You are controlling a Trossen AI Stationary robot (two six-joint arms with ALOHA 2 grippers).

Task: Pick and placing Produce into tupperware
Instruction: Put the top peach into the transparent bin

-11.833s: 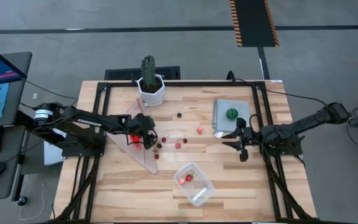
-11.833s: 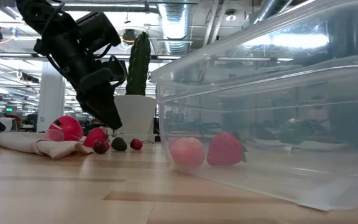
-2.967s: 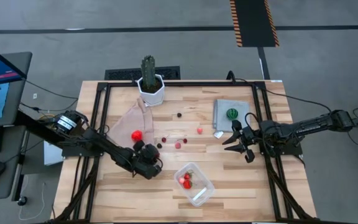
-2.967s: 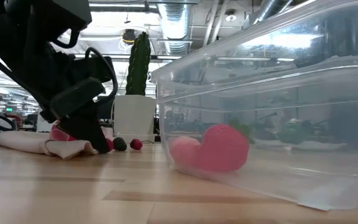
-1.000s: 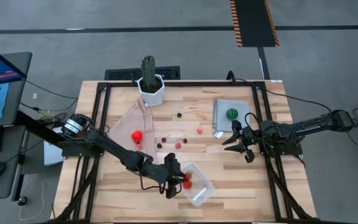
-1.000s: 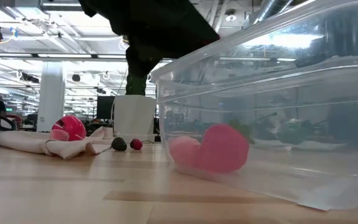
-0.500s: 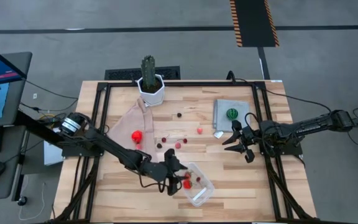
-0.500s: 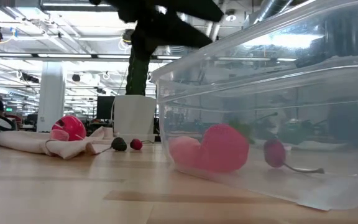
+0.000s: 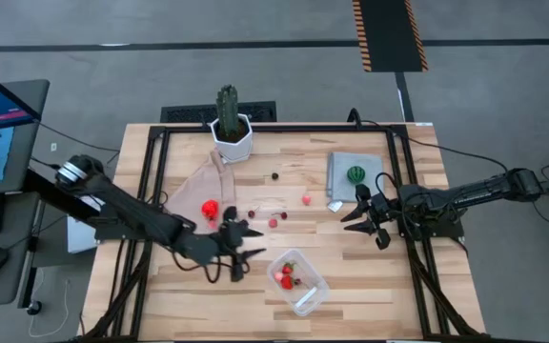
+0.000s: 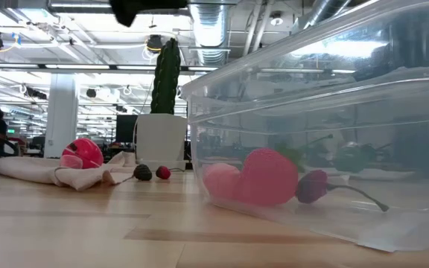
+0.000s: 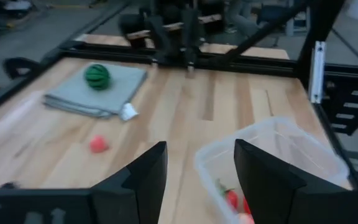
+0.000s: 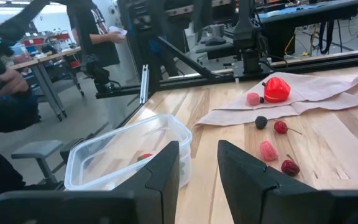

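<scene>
Looking down, you are seeing one tupperware (image 9: 298, 281) near the table's front edge holding four produce pieces (image 10: 267, 177) — two red, one pink, one dark. Your left gripper (image 9: 239, 250) is hovering beside it, fingers spread, empty. The right gripper (image 9: 370, 218) is waiting by the grey mat (image 9: 341, 170), fingers apart, empty.

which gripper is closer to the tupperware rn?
Left. The left gripper hangs just beside the tupperware, open and empty. The right gripper waits farther off, by the grey mat.
</scene>
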